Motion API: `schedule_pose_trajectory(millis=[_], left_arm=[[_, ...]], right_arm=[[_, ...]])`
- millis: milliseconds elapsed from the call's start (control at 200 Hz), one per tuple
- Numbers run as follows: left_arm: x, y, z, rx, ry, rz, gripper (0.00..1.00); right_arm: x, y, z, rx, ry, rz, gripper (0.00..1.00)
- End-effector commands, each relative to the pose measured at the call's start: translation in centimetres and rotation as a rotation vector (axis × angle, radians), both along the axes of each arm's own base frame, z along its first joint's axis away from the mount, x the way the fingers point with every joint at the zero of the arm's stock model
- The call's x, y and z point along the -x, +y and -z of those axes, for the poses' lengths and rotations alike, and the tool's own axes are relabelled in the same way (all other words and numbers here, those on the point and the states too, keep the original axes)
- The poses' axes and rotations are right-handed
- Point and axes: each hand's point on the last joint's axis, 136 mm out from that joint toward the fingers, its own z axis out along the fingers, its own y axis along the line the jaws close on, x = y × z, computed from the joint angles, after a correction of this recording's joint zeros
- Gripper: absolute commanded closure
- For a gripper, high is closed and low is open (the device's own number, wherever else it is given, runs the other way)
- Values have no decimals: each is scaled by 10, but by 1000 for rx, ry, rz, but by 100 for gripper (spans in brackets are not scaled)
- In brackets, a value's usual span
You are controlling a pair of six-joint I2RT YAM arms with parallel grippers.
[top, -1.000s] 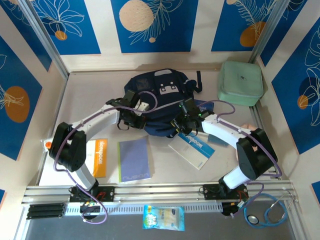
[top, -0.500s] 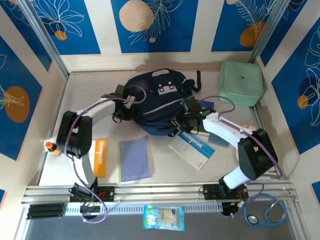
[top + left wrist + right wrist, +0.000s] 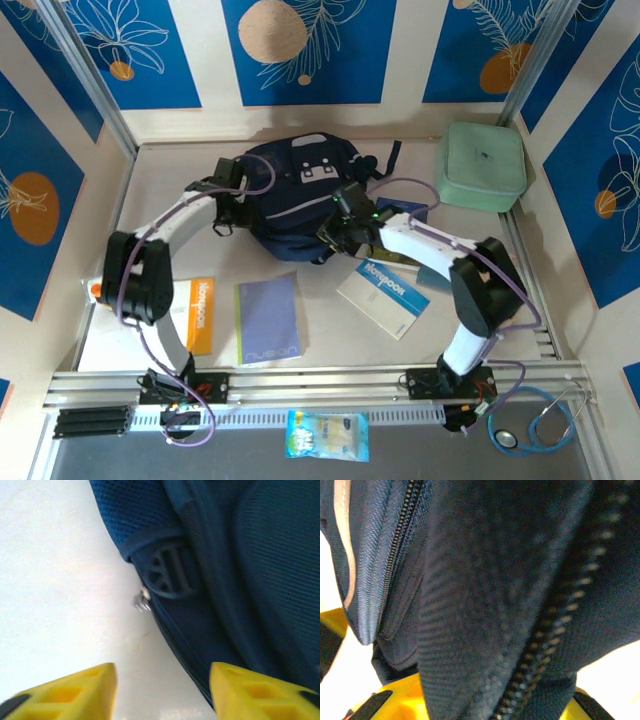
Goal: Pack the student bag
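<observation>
The student bag [image 3: 300, 195], navy with a grey-white stripe and white marks on its pocket, lies at the middle back of the table. My left gripper [image 3: 232, 197] is at the bag's left side, open, with bare table between its yellow fingers [image 3: 70, 692]. The bag's edge and a small metal zip pull [image 3: 142, 600] lie just ahead of the left gripper [image 3: 162, 677]. My right gripper [image 3: 340, 226] is at the bag's front right edge, shut on a fold of the student bag [image 3: 485, 605] beside a zipper [image 3: 570, 610].
A pale green zip case [image 3: 481, 165] sits at the back right. Near the front lie an orange book [image 3: 201, 315], a purple notebook [image 3: 268, 318] and a white-and-blue book [image 3: 382, 297]. A snack packet [image 3: 327, 435] and a stethoscope [image 3: 540, 425] rest by the rail.
My left gripper has let go of the bag and opened. The right gripper, still gripping, has moved left and farther back, and the bag has shifted that way.
</observation>
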Motion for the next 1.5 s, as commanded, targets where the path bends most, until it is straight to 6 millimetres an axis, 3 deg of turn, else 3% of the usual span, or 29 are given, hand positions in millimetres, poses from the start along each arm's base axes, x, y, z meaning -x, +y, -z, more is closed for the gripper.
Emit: schedule_pose_trajectory(millis=[0, 155, 250, 350, 450, 465, 485, 580, 720, 795, 925, 1065, 1276, 1366, 1491], left_arm=[[13, 5, -59, 109, -121, -85, 37], [34, 21, -94, 143, -226, -151, 23], [47, 26, -100, 158, -240, -161, 18], [59, 24, -98, 177, -225, -146, 16], [69, 24, -89, 181, -195, -135, 12], [70, 24, -89, 181, -193, -133, 7], [71, 24, -87, 181, -189, -133, 0], [71, 24, -82, 179, -191, -132, 0], [63, 27, -80, 175, -208, -153, 0], [58, 27, -80, 177, -214, -168, 0], [52, 31, -81, 172, -229, -189, 0], [51, 38, -80, 160, -234, -220, 0], [52, 35, -73, 195, -224, -247, 0], [52, 35, -70, 195, -214, -246, 0], [52, 35, -68, 189, -206, -245, 0]], right_arm=[[-24, 45, -26, -28, -153, -81, 76], [-39, 87, -12, -31, -152, -148, 73], [-37, 107, -13, -15, -193, -232, 58], [-29, 102, -15, 17, -200, -280, 35], [-15, 80, -27, 72, -246, -324, 24], [-12, 76, -28, 83, -256, -337, 23], [-8, 71, -30, 101, -266, -350, 22], [14, 48, -31, 207, -303, -438, 22], [53, 27, -4, 439, -294, -613, 22], [75, 27, 14, 522, -266, -711, 22], [106, 48, 33, 540, -249, -853, 21], [120, 69, 53, 546, -266, -940, 22], [127, 81, 78, 651, -268, -1041, 22], [127, 74, 85, 710, -251, -1043, 23], [125, 49, 94, 803, -220, -1047, 23]])
